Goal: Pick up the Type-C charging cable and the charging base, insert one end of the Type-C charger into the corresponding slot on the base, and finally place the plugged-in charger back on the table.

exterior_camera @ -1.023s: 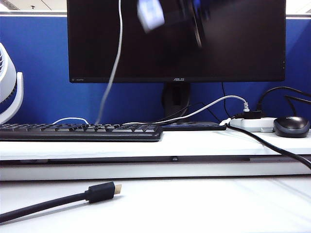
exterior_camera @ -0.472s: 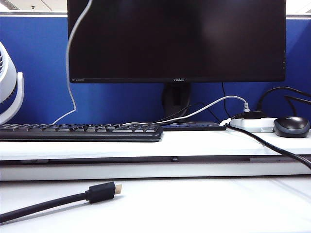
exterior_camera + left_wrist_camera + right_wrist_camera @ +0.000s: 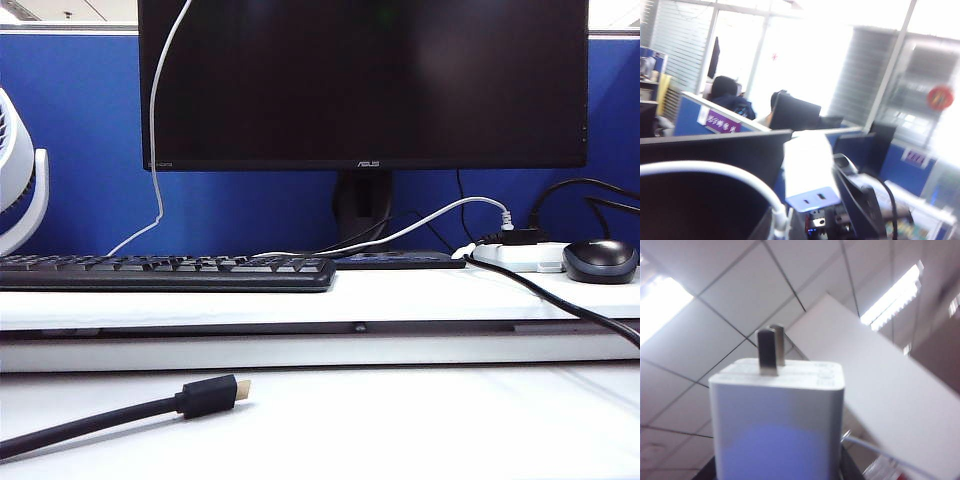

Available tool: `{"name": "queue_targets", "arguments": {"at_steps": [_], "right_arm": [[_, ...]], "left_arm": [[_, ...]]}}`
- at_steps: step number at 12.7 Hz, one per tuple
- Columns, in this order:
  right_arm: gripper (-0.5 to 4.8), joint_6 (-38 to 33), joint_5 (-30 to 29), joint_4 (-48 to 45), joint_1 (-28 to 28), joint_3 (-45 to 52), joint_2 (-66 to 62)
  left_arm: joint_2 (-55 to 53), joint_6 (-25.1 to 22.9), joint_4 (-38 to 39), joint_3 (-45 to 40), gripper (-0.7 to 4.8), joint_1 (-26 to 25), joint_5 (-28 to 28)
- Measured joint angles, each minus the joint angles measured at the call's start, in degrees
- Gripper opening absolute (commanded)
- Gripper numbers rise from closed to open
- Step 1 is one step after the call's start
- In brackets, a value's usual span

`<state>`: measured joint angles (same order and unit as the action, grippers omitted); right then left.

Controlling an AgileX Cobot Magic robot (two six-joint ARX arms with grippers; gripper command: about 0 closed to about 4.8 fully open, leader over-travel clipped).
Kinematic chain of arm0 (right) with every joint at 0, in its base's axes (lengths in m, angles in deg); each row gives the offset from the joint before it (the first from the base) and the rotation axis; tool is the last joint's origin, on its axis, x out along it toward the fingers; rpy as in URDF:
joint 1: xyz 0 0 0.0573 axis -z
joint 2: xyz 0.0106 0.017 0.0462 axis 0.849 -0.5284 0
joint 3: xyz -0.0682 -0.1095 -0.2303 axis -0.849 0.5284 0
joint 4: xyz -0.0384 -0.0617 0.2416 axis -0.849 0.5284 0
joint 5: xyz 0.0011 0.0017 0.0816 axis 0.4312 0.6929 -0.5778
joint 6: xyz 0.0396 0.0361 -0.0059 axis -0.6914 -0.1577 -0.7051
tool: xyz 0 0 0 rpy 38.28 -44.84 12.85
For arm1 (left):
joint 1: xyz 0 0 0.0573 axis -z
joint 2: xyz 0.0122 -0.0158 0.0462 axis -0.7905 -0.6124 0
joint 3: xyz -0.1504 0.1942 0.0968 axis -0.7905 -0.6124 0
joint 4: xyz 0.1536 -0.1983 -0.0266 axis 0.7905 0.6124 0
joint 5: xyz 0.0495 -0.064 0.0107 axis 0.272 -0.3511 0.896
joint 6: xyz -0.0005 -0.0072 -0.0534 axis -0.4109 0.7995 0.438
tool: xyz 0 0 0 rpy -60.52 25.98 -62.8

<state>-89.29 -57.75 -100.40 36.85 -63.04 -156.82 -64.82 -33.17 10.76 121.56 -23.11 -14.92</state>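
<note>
The Type-C charging cable point(image 3: 153, 150) hangs as a thin white line from above the exterior view, down across the monitor's left side to the shelf behind the keyboard. No gripper shows in that view. In the left wrist view the cable point(image 3: 740, 172) arcs close to the lens into my left gripper point(image 3: 780, 232), which is shut on its end. Just beyond floats the charging base point(image 3: 812, 197), its port face toward the cable end. My right gripper point(image 3: 777, 472) is shut on the charging base point(image 3: 775, 425), dark fingers at both sides, metal prongs pointing at the ceiling. The table point(image 3: 400, 420) lies below.
A black monitor point(image 3: 360, 80) stands on the raised shelf with a keyboard point(image 3: 165, 270), a white power strip point(image 3: 520, 257) and a dark mouse point(image 3: 598, 260). A thick black cable with a gold-tipped plug point(image 3: 205, 396) lies on the front table. A white fan point(image 3: 15, 180) stands far left.
The blurred charging base and right gripper, seen at the top of the exterior view a second ago, have risen out of it. The hanging white cable has swung left.
</note>
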Motion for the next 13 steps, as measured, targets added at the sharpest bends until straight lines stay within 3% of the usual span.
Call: {"name": "queue_targets", "arguments": {"at_steps": [3, 5, 6, 7, 9, 10, 11, 12, 13], "right_arm": [[-0.01, 6.6, 1.4, -3.5, -0.1, 0.0, 0.0], [-0.01, 17.3, 2.1, -6.0, -1.3, 0.0, -0.1], [-0.02, 18.4, 0.2, -7.1, -1.6, 0.0, -0.1], [-0.02, 19.9, -9.4, -5.7, -1.6, 0.0, 0.0], [-0.02, 23.7, -26.3, 15.7, -1.6, 0.0, 0.2], [-0.02, 33.2, -31.1, 39.1, -1.5, 0.0, 0.1], [-0.02, 47.9, -27.8, 61.2, -1.0, 0.1, -0.2], [-0.02, 63.8, -15.5, 81.4, -0.7, 0.1, -0.2], [-0.02, 76.8, -3.0, 95.6, -0.8, 0.2, -0.2]], "left_arm": [[-0.2, 5.4, -1.3, 0.0, -0.06, 0.0, -0.1], [-0.4, 15.3, -1.8, 0.0, -0.06, 0.0, 0.1], [-0.5, 16.9, -1.7, 0.0, -0.06, 0.0, 0.1], [-0.6, 16.9, -1.7, 0.0, -0.06, 0.0, 0.2], [-0.6, 14.0, -1.6, 0.0, -0.06, 0.0, 0.0], [-0.5, 11.6, -0.3, 0.0, -0.06, 0.0, -0.8], [-0.4, 11.0, -0.2, 0.0, -0.06, 0.0, -0.9], [0.0, 10.5, -0.2, 0.0, -0.06, 0.0, -1.0], [0.0, 10.3, -0.1, 0.0, -0.06, 0.0, -1.0]]}}
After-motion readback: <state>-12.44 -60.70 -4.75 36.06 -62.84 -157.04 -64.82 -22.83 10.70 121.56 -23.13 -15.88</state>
